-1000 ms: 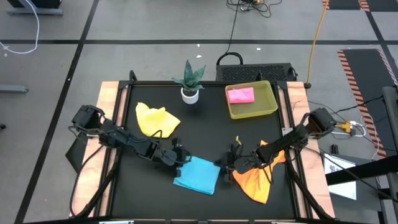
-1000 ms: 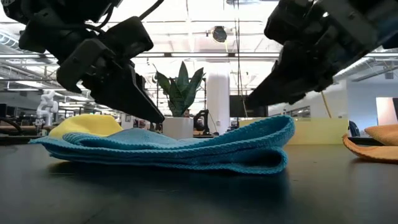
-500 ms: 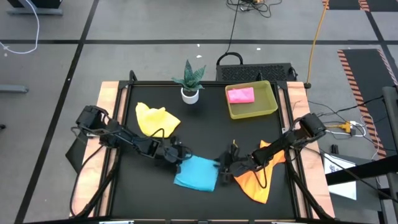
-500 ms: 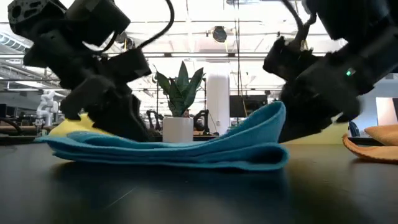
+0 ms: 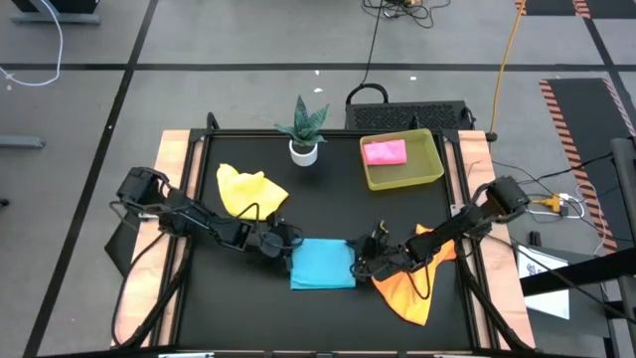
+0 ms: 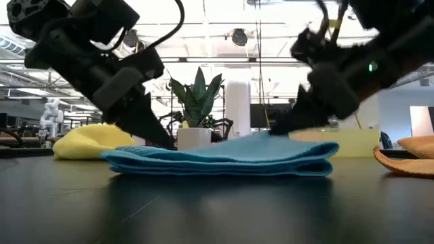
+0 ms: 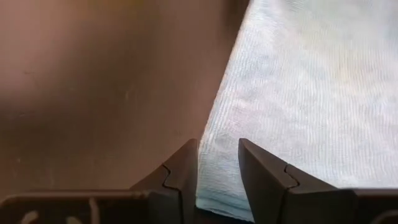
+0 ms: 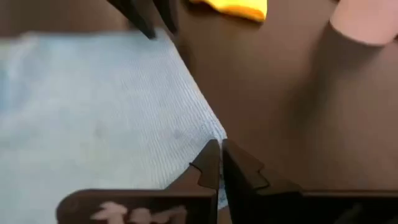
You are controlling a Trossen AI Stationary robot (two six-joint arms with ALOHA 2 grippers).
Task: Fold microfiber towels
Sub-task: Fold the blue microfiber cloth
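The light blue towel [image 5: 323, 265] lies flat between both hands — left hand [image 5: 281, 244] narrowly parted over its left edge, right hand [image 5: 364, 263] pinched closed at its right edge.

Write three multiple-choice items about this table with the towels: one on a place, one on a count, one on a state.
1. Where is the folded pink microfiber towel?
A. in the yellow-green rectangular plastic tray
B. beside the white potted plant
C. under the left gripper

2. How many towels are visible?
A. two
B. four
C. six

3. The light blue microfiber towel is:
A. crumpled
B. hanging in the air
C. folded flat

Answers: 1 A, it rests inside the tray; 2 B, pink, blue, the crumpled yellow microfiber towel and the orange microfiber towel; 3 C, its layers lie stacked on the black table.
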